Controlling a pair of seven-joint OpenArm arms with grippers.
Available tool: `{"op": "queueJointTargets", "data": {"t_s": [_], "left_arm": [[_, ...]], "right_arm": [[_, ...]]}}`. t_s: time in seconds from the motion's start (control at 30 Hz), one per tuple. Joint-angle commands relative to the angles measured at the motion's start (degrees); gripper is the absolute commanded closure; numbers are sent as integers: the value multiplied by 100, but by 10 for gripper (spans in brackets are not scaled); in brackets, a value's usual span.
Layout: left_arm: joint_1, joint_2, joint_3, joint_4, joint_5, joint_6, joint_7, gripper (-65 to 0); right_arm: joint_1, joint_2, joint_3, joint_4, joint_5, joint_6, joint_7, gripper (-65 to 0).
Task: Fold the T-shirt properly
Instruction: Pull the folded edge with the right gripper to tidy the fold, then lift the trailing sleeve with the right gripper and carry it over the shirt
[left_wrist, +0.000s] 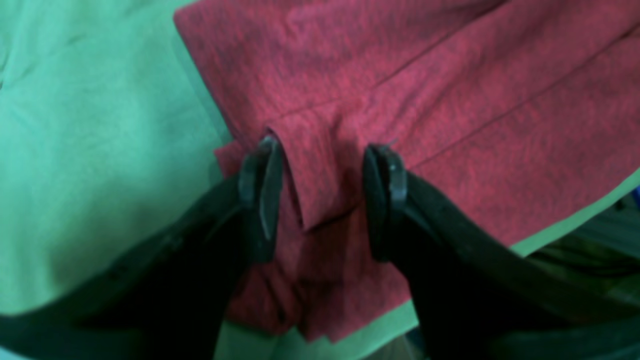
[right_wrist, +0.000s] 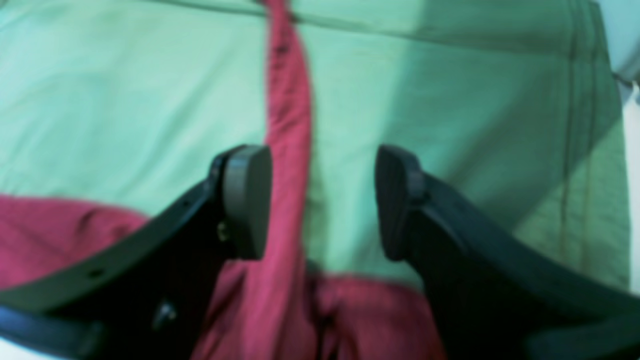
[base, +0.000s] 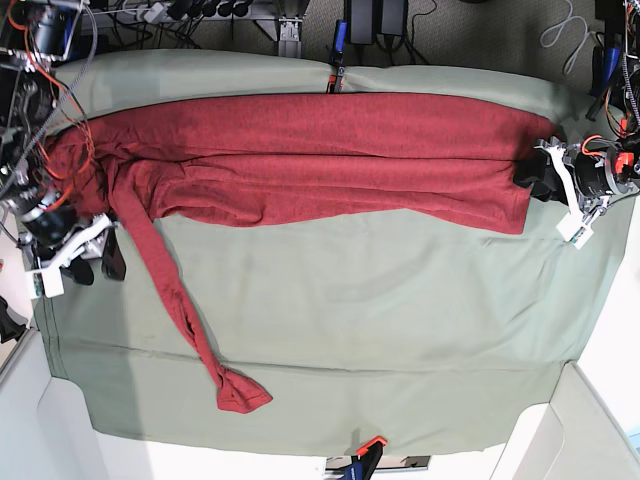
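The maroon T-shirt (base: 320, 160) lies stretched across the far half of the table, doubled lengthwise. One long sleeve (base: 170, 290) trails toward the near edge and ends in a crumpled cuff (base: 243, 392). My left gripper (left_wrist: 322, 190) is open at the shirt's right end, its jaws astride a small raised fold (left_wrist: 320, 175); in the base view the left gripper (base: 533, 178) sits at that edge. My right gripper (right_wrist: 320, 200) is open at the left end, the sleeve (right_wrist: 287, 125) running up beside its left finger (right_wrist: 245, 200). From the base view the right gripper (base: 97, 265) is next to the sleeve.
A sage-green table cloth (base: 400, 330) covers the table. Cables and electronics crowd the far-left corner (base: 40, 60). A clamp (base: 338, 60) grips the far edge and an orange one (base: 370, 445) the near edge. White panels stand at the near corners (base: 560, 440).
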Motion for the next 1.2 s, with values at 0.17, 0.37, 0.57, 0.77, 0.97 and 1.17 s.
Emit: {"op": "queueJointTargets", "data": {"t_s": [0.17, 0.37, 0.57, 0.77, 0.97, 1.17], "left_arm": [[-74, -140, -70, 72, -138, -30, -61, -295], [-76, -140, -70, 72, -201, -30, -66, -295], [-79, -116, -70, 72, -201, -30, -85, -295], [-87, -94, -70, 72, -267, -30, -85, -295], [-94, -94, -70, 72, -334, -30, -83, -295], [-140, -96, -70, 72, -417, -30, -81, -295]], "right_arm": [[1346, -468, -361, -1602, -656, -142, 503, -334], [2079, -820, -800, -2986, -1506, -807, 745, -334], [2166, -868, -1462, -3480, -1502, -872, 868, -291], [2166, -885, -1766, -3294, -1499, -531, 767, 0], [1950, -994, -1766, -2581, -1034, 72, 417, 0], [1220, -1071, -1856, -1147, -160, 317, -199, 0]]}}
